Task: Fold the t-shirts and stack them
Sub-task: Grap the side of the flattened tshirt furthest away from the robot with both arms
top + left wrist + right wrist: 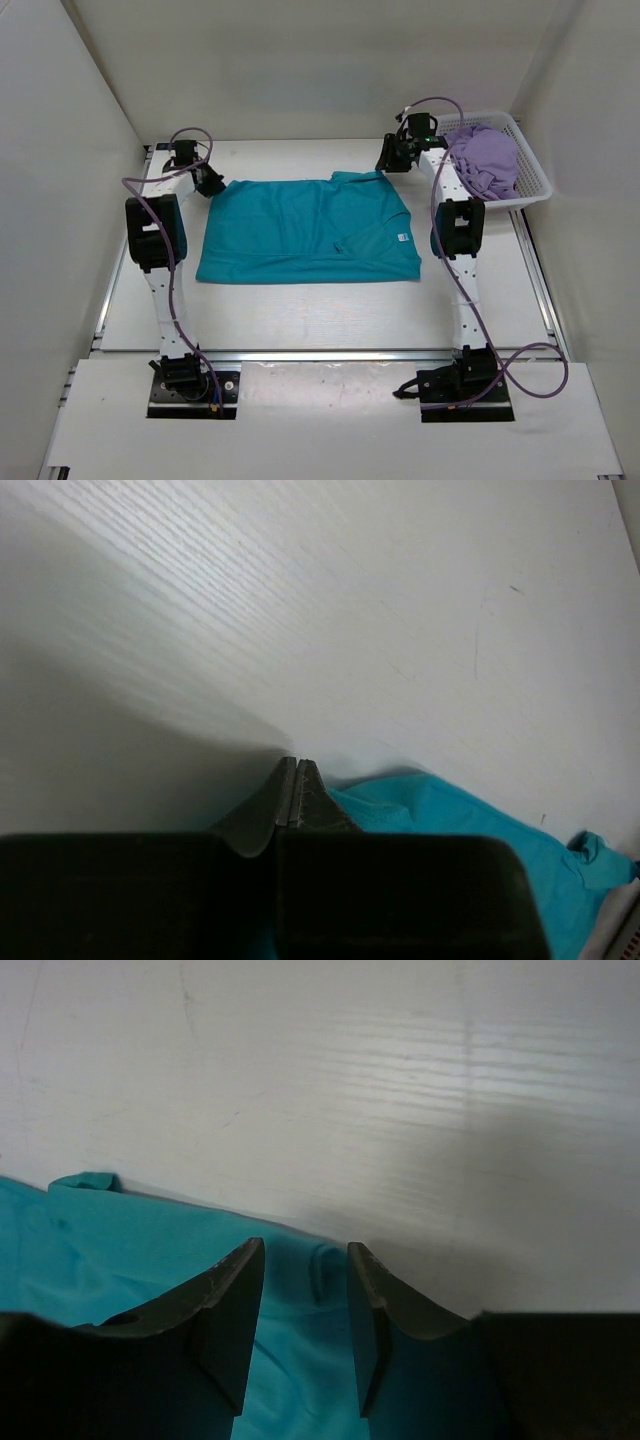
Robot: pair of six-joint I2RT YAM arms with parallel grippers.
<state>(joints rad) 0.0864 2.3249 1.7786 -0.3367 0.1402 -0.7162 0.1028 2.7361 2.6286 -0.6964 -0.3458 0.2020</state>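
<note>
A teal t-shirt (pixel 310 230) lies spread flat in the middle of the table. My left gripper (pixel 212 183) is at its far left corner. In the left wrist view that gripper (pixel 292 765) is shut, with no cloth showing between the tips. The teal cloth (pixel 450 810) lies just to its right. My right gripper (pixel 388 160) is at the shirt's far right corner. It stands open (pixel 305 1255) over the teal hem (pixel 150 1250), with a small fold of cloth below the gap. A light purple t-shirt (pixel 485 160) lies bunched in the basket.
A white mesh basket (pixel 530 190) sits at the far right of the table, next to the right arm's elbow. White walls enclose the table on the left, right and back. Bare white table (pixel 350 600) lies beyond the shirt's far edge.
</note>
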